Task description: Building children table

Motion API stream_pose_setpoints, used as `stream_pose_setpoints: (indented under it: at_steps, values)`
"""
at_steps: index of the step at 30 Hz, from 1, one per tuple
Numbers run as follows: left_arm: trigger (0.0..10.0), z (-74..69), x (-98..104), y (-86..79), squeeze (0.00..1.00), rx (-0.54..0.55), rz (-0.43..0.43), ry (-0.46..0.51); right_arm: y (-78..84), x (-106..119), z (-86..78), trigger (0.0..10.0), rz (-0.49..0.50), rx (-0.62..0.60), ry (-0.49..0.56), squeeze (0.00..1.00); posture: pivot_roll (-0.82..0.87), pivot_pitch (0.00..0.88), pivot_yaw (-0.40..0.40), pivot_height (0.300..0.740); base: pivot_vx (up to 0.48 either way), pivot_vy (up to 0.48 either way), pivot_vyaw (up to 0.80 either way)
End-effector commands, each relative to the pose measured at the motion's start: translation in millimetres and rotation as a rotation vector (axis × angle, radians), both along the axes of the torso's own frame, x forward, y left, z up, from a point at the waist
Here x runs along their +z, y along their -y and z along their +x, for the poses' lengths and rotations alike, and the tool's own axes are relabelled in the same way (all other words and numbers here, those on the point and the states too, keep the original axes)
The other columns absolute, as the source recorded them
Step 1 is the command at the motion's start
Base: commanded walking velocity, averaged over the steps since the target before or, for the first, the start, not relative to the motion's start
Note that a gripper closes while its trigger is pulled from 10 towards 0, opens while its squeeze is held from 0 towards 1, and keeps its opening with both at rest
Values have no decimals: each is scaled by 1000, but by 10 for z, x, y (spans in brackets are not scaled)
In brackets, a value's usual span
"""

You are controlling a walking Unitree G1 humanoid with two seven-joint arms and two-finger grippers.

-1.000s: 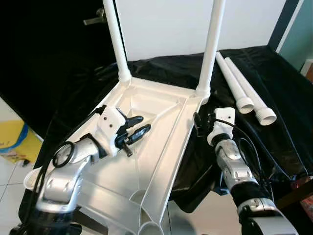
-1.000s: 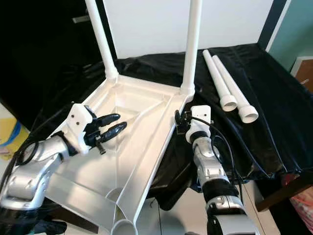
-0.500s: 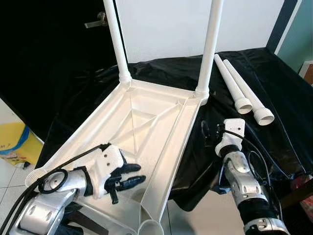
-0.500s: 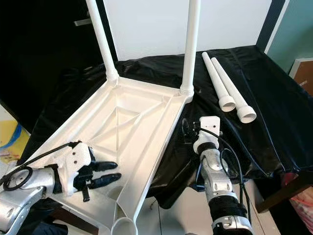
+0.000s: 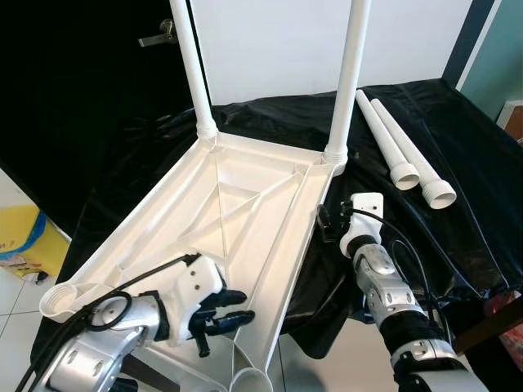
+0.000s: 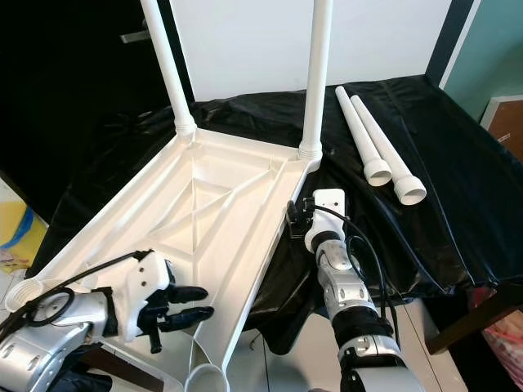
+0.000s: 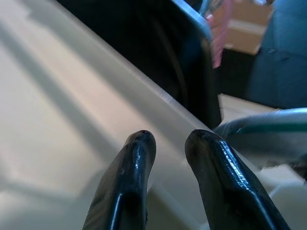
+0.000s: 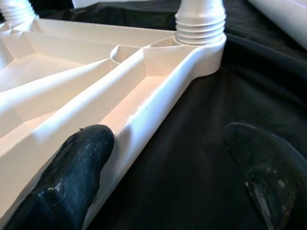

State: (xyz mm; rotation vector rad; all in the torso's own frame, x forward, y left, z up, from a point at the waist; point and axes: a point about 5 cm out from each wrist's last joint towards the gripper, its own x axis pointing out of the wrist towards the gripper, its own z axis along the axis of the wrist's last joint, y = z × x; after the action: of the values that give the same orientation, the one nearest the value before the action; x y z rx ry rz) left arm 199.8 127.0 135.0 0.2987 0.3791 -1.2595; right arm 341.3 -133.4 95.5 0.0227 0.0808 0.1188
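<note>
We see left gripper (image 5: 235, 309) now lower left, slightly parted, empty | right gripper (image 5: 327, 222) wide open astride tabletop (image 5: 245, 204) rim | two loose legs (image 5: 404, 155) upper right await fitting.

A yellow box (image 5: 20, 239) sits well below a silver door handle (image 5: 155, 36).

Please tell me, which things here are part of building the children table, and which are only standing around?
For the job:
- upside-down white tabletop
- two legs already fitted
- two loose legs on the black cloth
- left gripper, right gripper

Just around:
- yellow box
- door handle
</note>
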Motion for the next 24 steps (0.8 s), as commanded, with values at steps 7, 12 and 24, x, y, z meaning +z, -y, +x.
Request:
stream_pose_setpoints:
  at_steps: [7,12,24]
  values:
    - [10000,161,-151,195,0,61,-57,-4,-134,-66,105,10000,53,60,-101,0,-65,0,43,740,0,0,0]
    - [10000,270,-168,264,0,97,-86,13,-154,-28,165,10000,57,65,-107,0,-65,0,43,740,0,0,0]
    - [10000,600,-17,219,0,249,-184,130,-27,352,170,10000,79,24,173,0,-76,0,59,740,0,0,0]
